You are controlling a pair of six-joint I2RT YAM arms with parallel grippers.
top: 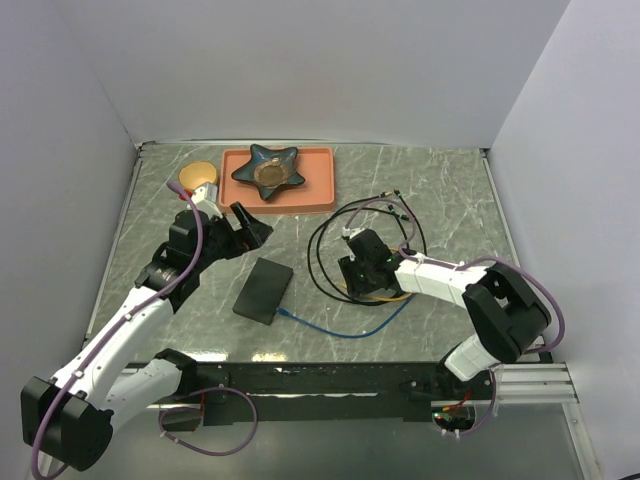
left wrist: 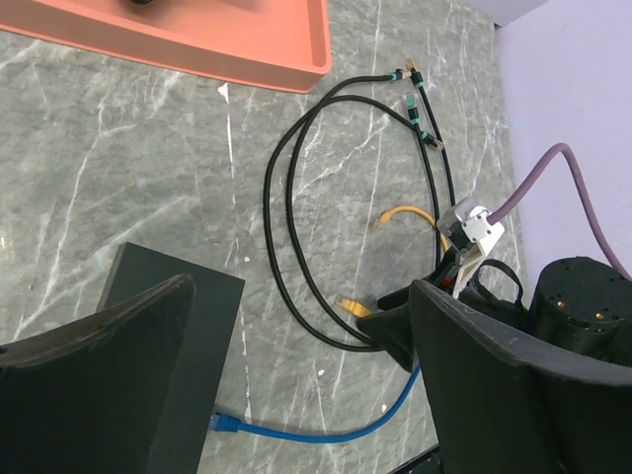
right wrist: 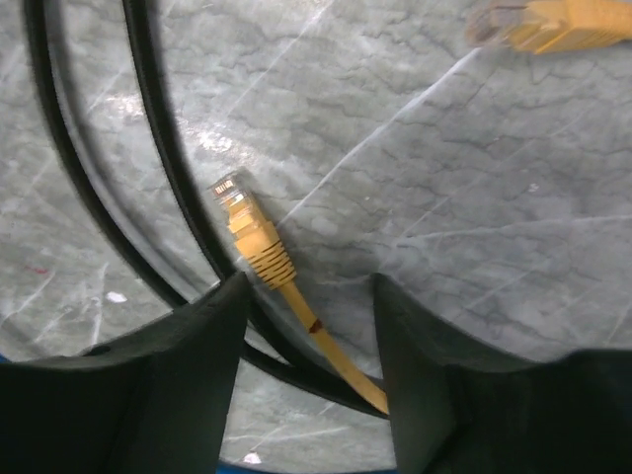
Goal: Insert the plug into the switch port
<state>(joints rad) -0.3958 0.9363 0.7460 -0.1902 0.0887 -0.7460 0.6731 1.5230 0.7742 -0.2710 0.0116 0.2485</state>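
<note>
The switch port is a flat black box lying left of centre; it also shows in the left wrist view. A blue cable's plug sits against its right long side. A yellow plug lies on the table beside black cable loops. My right gripper is open and low over the yellow cable, which runs between its fingers just behind the plug; it also shows in the top view. My left gripper is open and empty, raised behind the switch port.
An orange-pink tray with a dark star-shaped dish stands at the back. A round tan disc lies left of it. Black cable loops with green-tipped plugs lie around the right gripper. The cable's other yellow end lies nearby.
</note>
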